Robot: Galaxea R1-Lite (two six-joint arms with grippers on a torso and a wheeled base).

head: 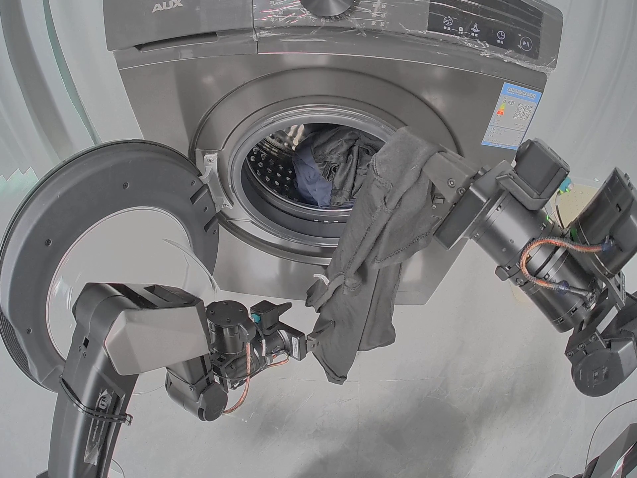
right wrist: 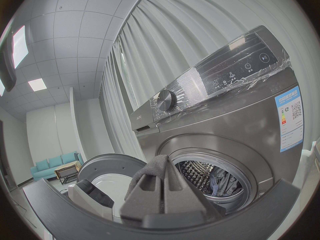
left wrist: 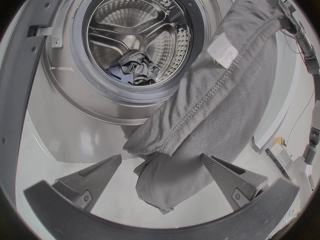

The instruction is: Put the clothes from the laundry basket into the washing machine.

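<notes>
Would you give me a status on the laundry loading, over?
Right gripper shut on grey garment at the drum mouth. Left gripper open, garment's lower end between its fingers. Door open wide; clothes already in drum.

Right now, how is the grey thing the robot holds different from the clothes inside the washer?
The grey garment hangs outside the drum, held by the right gripper, jaws shut; the drum clothes lie inside. The grey garment drapes long; the drum clothes are crumpled in a heap. Both are dark cloth.
</notes>
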